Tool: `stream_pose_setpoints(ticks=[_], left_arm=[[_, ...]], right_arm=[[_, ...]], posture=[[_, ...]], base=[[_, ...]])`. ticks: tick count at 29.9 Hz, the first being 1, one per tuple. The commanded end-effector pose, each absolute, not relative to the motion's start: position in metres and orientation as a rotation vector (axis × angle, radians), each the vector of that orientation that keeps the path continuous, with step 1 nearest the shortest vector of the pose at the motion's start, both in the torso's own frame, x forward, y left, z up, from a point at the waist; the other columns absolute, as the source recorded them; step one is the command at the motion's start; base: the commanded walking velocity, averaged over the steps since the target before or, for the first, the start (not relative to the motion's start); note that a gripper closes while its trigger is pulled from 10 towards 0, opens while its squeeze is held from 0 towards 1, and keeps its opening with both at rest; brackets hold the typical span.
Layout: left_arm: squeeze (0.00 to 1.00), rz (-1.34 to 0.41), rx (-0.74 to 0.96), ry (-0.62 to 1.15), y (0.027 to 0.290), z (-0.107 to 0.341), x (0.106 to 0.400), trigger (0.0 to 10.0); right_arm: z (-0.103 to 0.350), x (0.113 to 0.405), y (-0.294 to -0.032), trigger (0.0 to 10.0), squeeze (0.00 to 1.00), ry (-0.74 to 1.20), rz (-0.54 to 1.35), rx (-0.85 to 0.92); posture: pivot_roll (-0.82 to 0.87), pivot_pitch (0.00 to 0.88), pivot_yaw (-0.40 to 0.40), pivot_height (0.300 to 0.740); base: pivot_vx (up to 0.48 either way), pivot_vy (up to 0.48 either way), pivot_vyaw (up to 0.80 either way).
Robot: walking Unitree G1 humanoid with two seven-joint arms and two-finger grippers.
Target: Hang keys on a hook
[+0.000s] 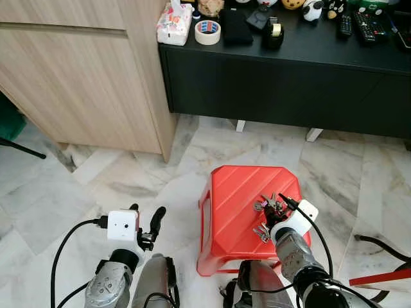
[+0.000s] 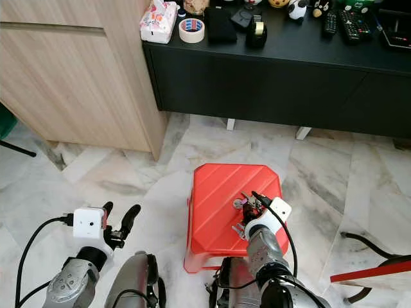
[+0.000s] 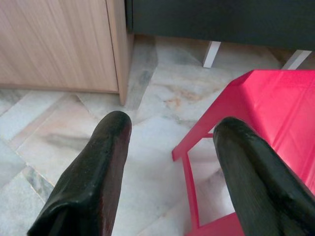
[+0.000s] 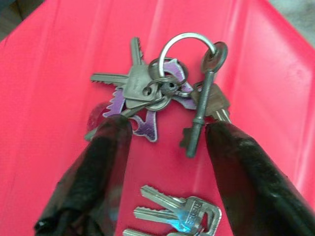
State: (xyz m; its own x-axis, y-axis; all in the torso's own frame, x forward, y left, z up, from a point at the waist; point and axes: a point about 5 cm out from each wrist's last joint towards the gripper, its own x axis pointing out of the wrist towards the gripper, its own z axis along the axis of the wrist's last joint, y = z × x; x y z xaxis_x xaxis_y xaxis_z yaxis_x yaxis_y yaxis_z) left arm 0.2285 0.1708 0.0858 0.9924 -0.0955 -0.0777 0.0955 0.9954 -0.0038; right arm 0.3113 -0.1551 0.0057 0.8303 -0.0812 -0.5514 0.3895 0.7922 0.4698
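From the head views we see the right gripper (image 1: 275, 208) low over a red stool (image 1: 237, 192) and the left gripper (image 1: 146, 221) above the marble floor (image 1: 115, 173).

Left wrist: its fingers (image 3: 93, 182) are spread apart.

Right wrist: jaws parted astride the key bunch (image 4: 162, 93) lying on the stool; we think they aren't touching it. A second small key set (image 4: 177, 214) lies nearer.

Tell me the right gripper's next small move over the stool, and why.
Probably lower the right gripper and close on the key bunch. Its fingers are open, straddling the bunch on the red stool, nothing gripped yet. A second key set lies nearer the wrist.
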Motion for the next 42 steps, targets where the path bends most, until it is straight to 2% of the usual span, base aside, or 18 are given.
stream_pose_setpoints(ticks=[1,32,42], left_arm=[[0.00,-0.095,0.010,0.109,0.170,0.081,0.223,10.0],[0.00,-0.129,0.053,0.117,0.167,0.079,0.222,10.0],[0.00,-0.116,0.055,0.118,0.167,0.074,0.233,10.0]], right_arm=[[0.000,0.306,-0.159,0.0,0.00,0.555,-0.301,0.619],[-0.006,0.300,-0.161,0.0,0.00,0.576,-0.321,0.615],[0.004,0.303,-0.148,0.0,0.00,0.445,-0.225,0.479]], posture=[[0.12,0.306,-0.069,0.646],[0.13,0.302,-0.068,0.646],[0.10,0.253,-0.075,0.646]], base=[[0.000,0.000,0.00],[0.000,0.000,0.00],[0.000,0.000,0.00]])
